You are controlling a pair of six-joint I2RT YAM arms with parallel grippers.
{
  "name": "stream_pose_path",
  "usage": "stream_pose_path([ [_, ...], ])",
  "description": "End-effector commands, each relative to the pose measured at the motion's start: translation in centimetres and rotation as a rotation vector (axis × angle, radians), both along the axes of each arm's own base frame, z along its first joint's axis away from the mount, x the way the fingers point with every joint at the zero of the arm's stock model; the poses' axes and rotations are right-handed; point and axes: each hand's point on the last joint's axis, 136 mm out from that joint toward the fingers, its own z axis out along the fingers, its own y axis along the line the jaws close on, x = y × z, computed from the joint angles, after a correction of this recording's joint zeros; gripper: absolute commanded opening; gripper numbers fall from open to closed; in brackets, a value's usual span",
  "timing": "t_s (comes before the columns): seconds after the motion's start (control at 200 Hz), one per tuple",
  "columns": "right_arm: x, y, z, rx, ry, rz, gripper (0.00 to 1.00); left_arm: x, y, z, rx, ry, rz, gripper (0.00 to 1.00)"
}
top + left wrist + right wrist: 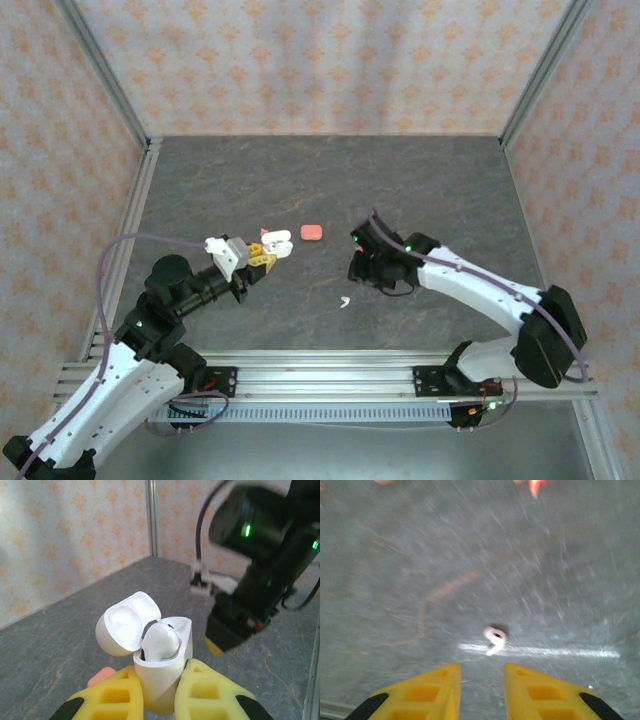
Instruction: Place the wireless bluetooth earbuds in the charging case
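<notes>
My left gripper (268, 250) is shut on the open white charging case (165, 672), held up off the table with its lid (125, 622) hinged back. One white earbud (160, 641) sits in the case's left socket. A second white earbud (495, 637) lies loose on the dark table (344, 301), just ahead of my right gripper (482, 680). That gripper is open, its yellow fingers (435, 690) apart with nothing between them. In the top view my right gripper (356, 272) hovers right of the case and above the loose earbud.
A coral case (311, 232) lies shut on the table just beyond the white case, and a bit of it shows pink (101, 676) beside my left fingers. The right arm's black wrist (260, 555) hangs close to the held case. Patterned walls and metal posts ring the table.
</notes>
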Motion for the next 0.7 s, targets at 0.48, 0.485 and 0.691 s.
stream_pose_path([
  [0.48,-0.5,3.4,-6.6,-0.043,0.101,0.035,0.35,-0.7,0.8,-2.5,0.024,0.063,0.03,0.0],
  [0.485,-0.5,3.4,-6.6,-0.044,0.1,0.035,0.35,-0.7,0.8,-2.5,0.024,0.063,0.031,0.0],
  [0.691,-0.2,2.7,-6.6,-0.082,0.072,0.047,0.34,-0.6,0.8,-2.7,0.024,0.068,0.035,0.0],
])
